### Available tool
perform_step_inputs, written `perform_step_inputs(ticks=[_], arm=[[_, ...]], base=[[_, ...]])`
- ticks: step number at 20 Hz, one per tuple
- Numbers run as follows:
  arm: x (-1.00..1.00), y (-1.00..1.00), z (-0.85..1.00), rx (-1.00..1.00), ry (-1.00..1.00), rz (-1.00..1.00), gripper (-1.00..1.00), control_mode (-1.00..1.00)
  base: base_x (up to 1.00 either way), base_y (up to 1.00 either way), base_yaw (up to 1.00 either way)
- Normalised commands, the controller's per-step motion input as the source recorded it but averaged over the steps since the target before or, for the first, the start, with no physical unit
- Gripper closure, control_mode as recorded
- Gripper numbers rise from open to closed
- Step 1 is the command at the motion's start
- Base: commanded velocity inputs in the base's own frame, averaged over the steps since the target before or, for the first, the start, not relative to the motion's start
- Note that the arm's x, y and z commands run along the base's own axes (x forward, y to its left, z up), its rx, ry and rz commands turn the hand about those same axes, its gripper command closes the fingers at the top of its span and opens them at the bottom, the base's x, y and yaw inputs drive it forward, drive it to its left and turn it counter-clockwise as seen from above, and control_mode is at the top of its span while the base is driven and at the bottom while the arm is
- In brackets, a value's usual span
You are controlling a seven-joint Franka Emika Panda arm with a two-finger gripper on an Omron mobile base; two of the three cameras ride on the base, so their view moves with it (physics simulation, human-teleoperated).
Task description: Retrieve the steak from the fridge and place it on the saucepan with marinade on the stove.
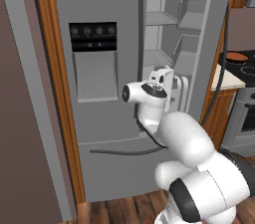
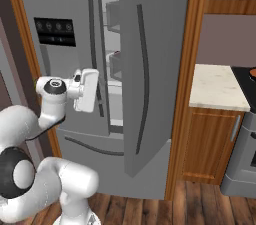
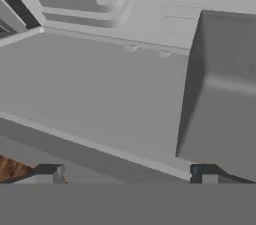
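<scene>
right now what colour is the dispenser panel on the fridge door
Black, with small pale round icons, set in the grey fridge door; the dispenser panel shows best in the left base view.

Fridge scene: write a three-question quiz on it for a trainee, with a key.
1. True or false: the right-hand door of the fridge stands open.
2. The gripper is: A) shut on the steak, B) open and empty, C) shut on a door handle.
3. Fill in: in the left base view the saucepan with marinade sits on the ____.

Key: 1 true, shelves and door bins show. 2 B. 3 stove.
</scene>
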Motion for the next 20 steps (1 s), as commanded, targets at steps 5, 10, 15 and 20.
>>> perform_step_inputs(ticks=[5,10,15,20], arm=[[0.22,-0.4,-0.19,-0.08,0.21,-0.25,-1.0,-1.0],[0.03,-0.88,-0.38,-0.08,0.11,-0.26,-1.0,-1.0],[-0.04,-1.0,-0.34,-0.07,0.09,-0.31,-1.0,-1.0],[-0.52,-1.0,-0.23,-0.03,0.01,-0.28,-1.0,-1.0]], base=[[0.0,0.0,0.0],[0.0,0.0,0.0],[0.0,0.0,0.0],[0.0,0.0,0.0]])
